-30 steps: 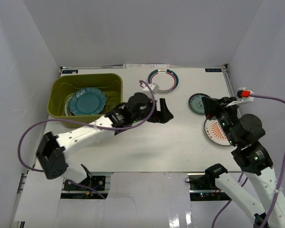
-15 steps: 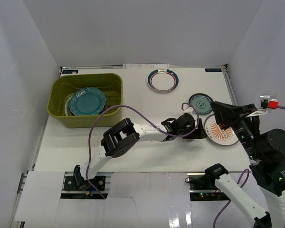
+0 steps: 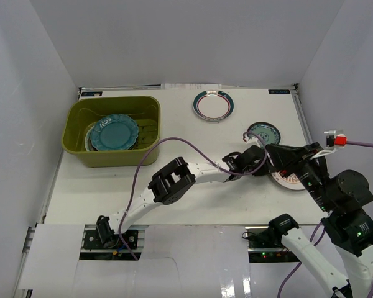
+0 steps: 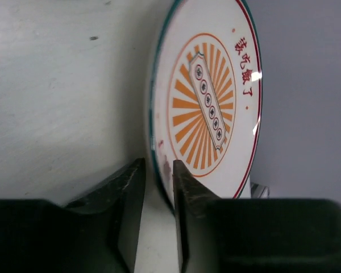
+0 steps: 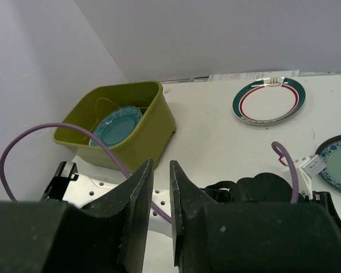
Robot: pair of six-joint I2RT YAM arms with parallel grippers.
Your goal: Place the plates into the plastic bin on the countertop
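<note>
The left gripper [image 4: 159, 166] sets its fingers astride the rim of the orange-sunburst plate [image 4: 207, 108], by the bench's [image 3: 193, 146] right edge; whether they already pinch it cannot be told. It should probably seat deeper, clamp squarely, then lift toward the plastic bin [image 3: 73, 121] in the far left corner. The right gripper [image 5: 162, 165] hangs above, fingers a slit apart, empty.

The right gripper [image 5: 161, 170] shows its black fingers a narrow gap apart above the flat white countertop [image 5: 216, 131]. Beyond them, an olive-green rectangular plastic bin [image 5: 150, 133] holds a scalloped teal plate [image 5: 118, 126]. A round white plate with teal-red rim [image 5: 269, 100] lies well to its right.
</note>
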